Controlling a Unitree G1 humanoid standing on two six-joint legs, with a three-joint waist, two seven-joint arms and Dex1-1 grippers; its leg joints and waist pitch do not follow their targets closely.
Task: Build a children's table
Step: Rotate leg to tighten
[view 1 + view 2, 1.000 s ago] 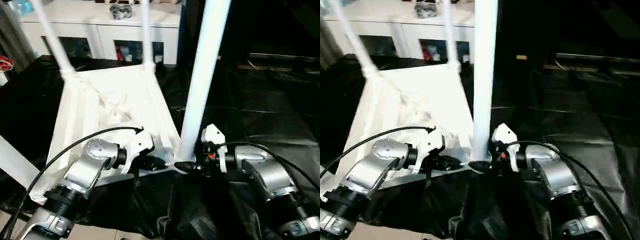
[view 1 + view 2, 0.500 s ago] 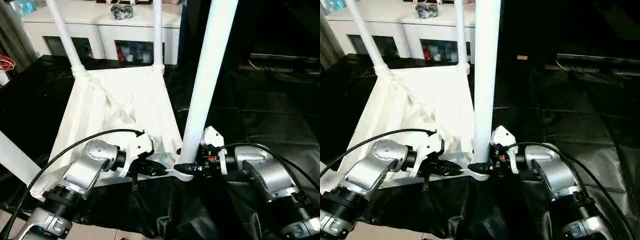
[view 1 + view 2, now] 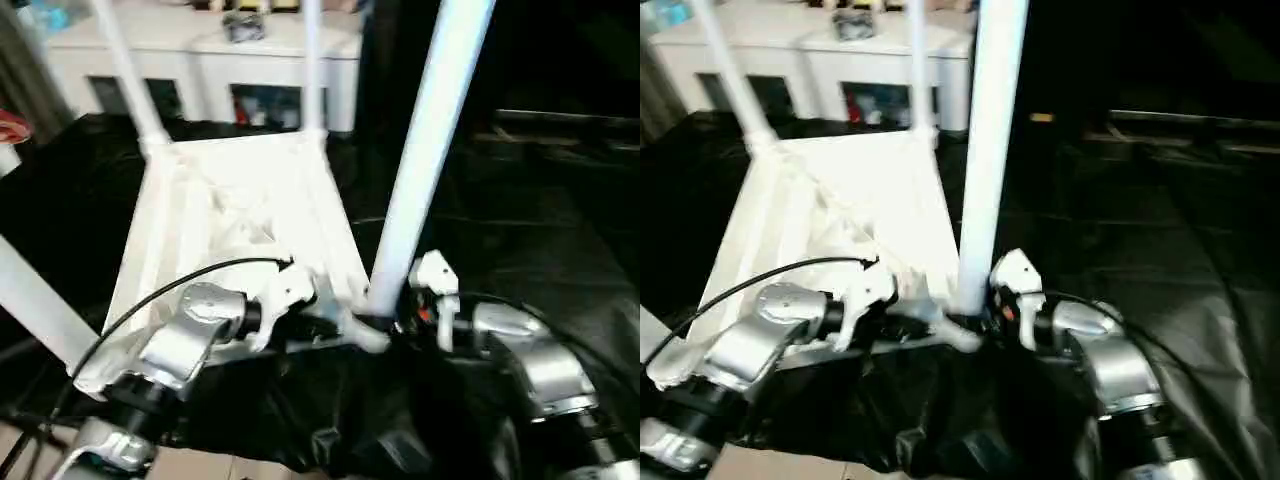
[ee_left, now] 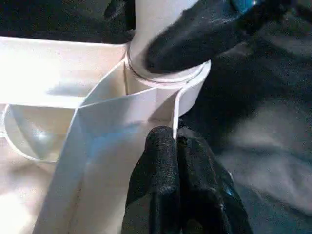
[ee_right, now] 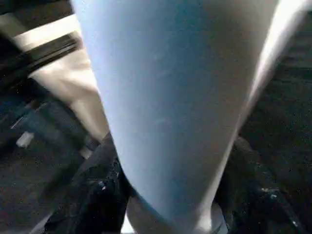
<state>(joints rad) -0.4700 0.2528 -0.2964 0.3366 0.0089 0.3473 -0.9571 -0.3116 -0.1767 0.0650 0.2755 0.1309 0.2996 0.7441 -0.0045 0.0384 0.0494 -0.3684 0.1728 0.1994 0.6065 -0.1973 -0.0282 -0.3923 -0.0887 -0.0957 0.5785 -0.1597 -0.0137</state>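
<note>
Left eye view: the children's table (image 3: 235, 210) lies upside down at centre-left, ribbed underside up, legs rising.

Right eye view: the right gripper (image 3: 975, 322) is clamped round the near leg (image 3: 992, 150) just above its socket, lower centre.

Left wrist view: the left gripper (image 4: 176, 146), fingers together, presses the corner rib by that socket.

Right wrist view: the leg's base sits between the fingers.

Likely light, stiff, smooth plastic; grip low, near the socket.

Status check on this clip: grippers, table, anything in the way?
Left gripper shut, pinching the table rim at the near corner. Right gripper around the near leg base. Table upside down. Nothing in the way.
</note>
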